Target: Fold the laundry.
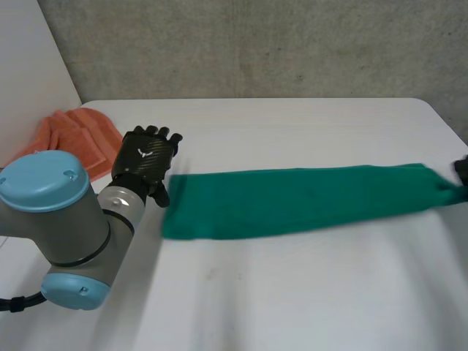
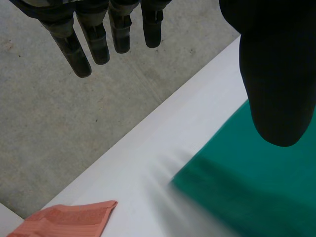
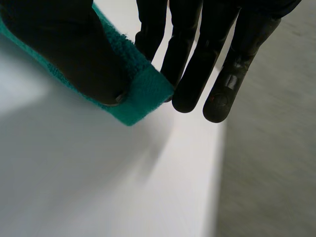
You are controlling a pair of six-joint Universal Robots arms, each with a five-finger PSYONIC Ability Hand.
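- The left hand (image 1: 146, 157) is held released, fingers straight, beside the green cloth's (image 1: 300, 201) end.
- The opposite end is shown pinched by the right hand (image 3: 197, 64) in its wrist view.

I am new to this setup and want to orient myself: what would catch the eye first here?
A long green towel lies as a strip across the white table. The right hand pinches its end at the table's right edge, while the left hand is open by the other end. An orange cloth sits at the far left.
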